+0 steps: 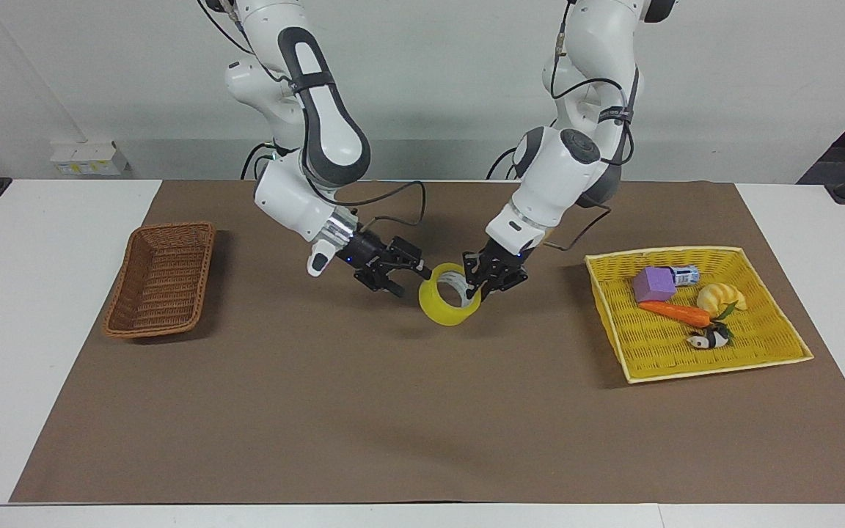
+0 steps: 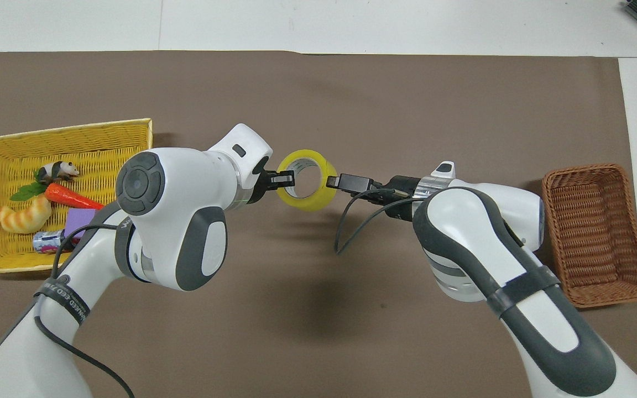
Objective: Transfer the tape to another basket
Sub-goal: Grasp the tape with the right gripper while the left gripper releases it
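Left gripper [image 1: 475,287] raised mid-table, jaws clamped, right gripper [image 1: 414,281] facing it just beside, jaws spread wide

One tape [image 1: 450,299], two baskets [image 1: 161,279] [image 1: 760,345], five toys [image 1: 675,297].

Brown mat [image 1: 364,411] covers most of white table [image 1: 19,308]. Yellow tray [image 1: 774,348] sits on mat toward left arm's end. Tray contents: purple block [image 1: 653,284], can [image 1: 685,276] lying on side just beside block, croissant toy [image 1: 720,297], carrot [image 1: 675,313], panda figure [image 1: 712,338]. Block and can lie nearest robots, panda farthest, carrot between. White box [image 1: 89,158] on wall ledge past right arm's end of table.
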Robot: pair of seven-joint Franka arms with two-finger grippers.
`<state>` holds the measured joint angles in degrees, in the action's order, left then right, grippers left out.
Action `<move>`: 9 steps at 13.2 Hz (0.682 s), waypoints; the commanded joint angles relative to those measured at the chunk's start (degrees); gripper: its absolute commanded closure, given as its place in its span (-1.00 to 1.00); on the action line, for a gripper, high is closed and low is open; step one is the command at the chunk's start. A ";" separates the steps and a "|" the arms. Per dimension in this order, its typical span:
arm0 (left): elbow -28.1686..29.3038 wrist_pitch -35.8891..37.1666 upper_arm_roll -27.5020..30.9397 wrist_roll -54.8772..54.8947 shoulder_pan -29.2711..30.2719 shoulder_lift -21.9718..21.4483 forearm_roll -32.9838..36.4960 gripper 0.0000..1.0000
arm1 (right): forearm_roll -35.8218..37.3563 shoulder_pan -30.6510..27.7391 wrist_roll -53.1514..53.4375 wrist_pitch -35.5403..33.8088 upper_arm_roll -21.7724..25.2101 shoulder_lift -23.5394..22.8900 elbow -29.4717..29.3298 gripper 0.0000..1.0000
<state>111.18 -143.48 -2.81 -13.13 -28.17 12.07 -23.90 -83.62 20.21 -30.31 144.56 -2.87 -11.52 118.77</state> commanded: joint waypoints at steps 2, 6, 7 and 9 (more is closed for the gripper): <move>0.53 -3.82 0.79 -1.63 -2.77 -0.73 -2.64 1.00 | -5.76 1.15 -3.35 2.40 -0.03 -2.89 -3.36 -0.97; 0.35 -3.91 0.88 -2.95 -3.74 -0.73 -3.25 1.00 | -14.38 -0.51 -6.34 1.78 0.06 -2.89 -6.26 -0.98; 0.35 -3.91 0.88 -3.30 -3.74 -0.73 -3.25 1.00 | -13.77 0.35 -6.26 2.65 0.15 -2.98 -6.53 -0.96; 0.09 -3.91 0.88 -3.39 -4.00 -0.73 -3.25 1.00 | -10.62 1.76 -5.82 5.98 0.15 -3.16 -6.44 -0.34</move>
<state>111.05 -146.67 -2.83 -16.10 -30.67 12.14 -26.02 -95.28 20.92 -34.77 147.44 -2.39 -13.48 113.86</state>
